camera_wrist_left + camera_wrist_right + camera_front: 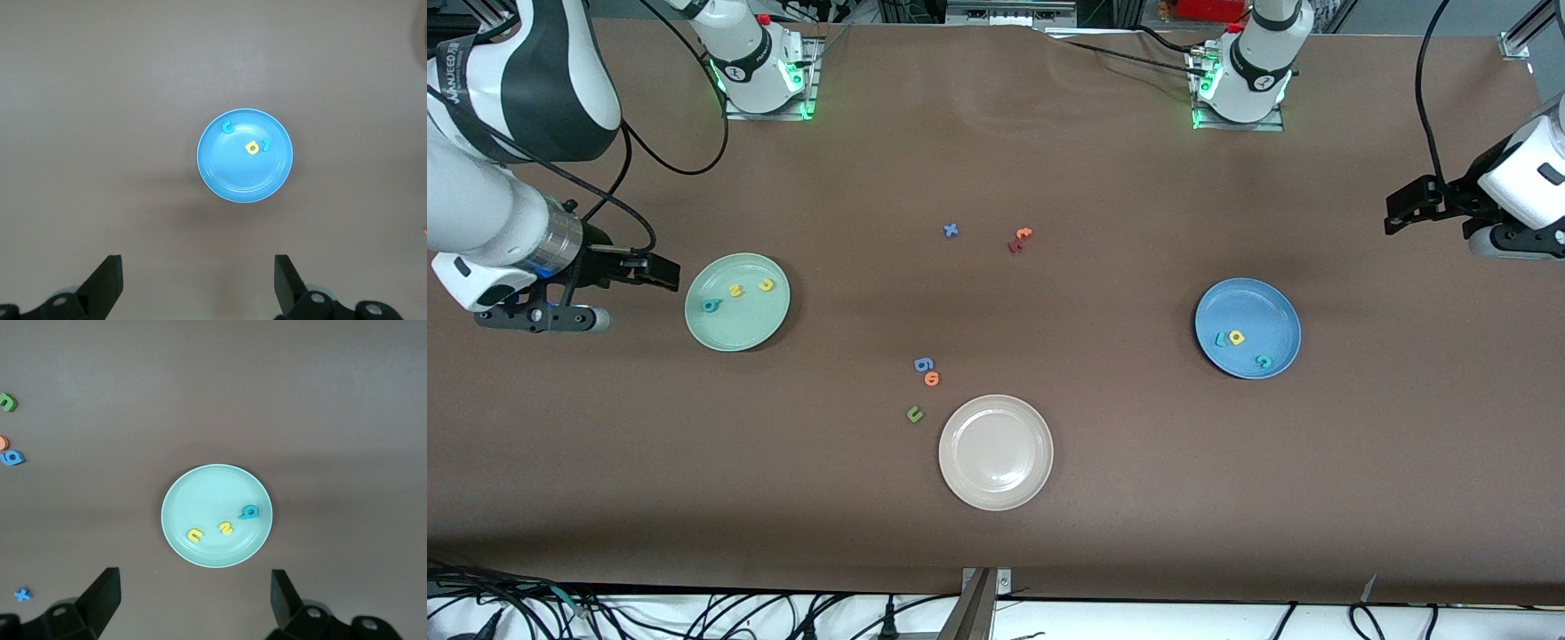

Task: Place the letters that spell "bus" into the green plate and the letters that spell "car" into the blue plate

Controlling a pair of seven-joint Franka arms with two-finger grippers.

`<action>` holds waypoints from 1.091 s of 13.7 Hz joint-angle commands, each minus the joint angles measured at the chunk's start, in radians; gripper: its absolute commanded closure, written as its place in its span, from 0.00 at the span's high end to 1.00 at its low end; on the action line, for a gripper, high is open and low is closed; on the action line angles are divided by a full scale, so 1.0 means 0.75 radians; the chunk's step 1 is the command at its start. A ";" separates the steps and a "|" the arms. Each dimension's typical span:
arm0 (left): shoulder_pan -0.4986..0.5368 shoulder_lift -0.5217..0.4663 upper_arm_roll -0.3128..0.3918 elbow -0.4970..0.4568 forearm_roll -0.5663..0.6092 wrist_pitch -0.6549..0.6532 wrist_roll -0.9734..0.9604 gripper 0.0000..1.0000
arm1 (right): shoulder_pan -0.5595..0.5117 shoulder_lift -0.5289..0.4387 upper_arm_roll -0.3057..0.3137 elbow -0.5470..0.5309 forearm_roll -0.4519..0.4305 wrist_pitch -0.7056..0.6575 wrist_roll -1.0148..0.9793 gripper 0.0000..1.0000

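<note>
Hands stand wide and empty: the right hand [665,272] hangs just beside the green plate [737,302] at its arm's end of the counter [1103,498], the left hand [1398,216] up past the blue plate [1248,328]. Teal "b" [711,306], yellow "s" [736,290] and yellow "u" [767,285] lie in the green plate; teal "c" [1264,361], yellow "a" [1236,337] and teal "r" [1221,339] in the blue. Some letters still lie loose on the counter, but both arms wait.
</note>
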 commanded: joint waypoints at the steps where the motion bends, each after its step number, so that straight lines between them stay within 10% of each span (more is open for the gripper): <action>1: 0.000 -0.031 0.026 -0.052 -0.034 0.028 -0.003 1.00 | -0.002 -0.029 0.001 -0.031 -0.018 0.014 -0.004 0.99; 15: 0.004 0.008 0.026 -0.023 -0.034 0.026 -0.003 1.00 | -0.002 0.001 0.001 0.036 -0.008 0.002 0.005 1.00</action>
